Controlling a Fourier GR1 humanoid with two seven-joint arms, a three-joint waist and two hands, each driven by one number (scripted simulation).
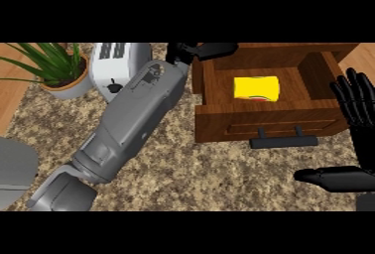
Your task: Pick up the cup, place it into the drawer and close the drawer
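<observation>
From the head view, the left hand [196, 51] sits at the far left corner of the open wooden drawer [249, 124]. Its dark fingers [218, 48] are stretched out along the drawer's back wall and close on nothing. The grey forearm runs back from there across the speckled surface [219, 173].

The yellow cup [256, 88] lies on its side on the drawer's floor, apart from both hands. It is nearer to me than those left fingers and a little to their right, with bare wood showing all round it.

The right hand [359, 116] rests at the view's right edge, just beside the drawer's right wall. Its fingers [350, 92] are straight and spread, pointing up, and its thumb is held out lower down. The drawer's black handle [284, 141] is to the left of that thumb.

Left of the left fingers, beyond the forearm, stand a white toaster [117, 62] and a potted plant [55, 67].
</observation>
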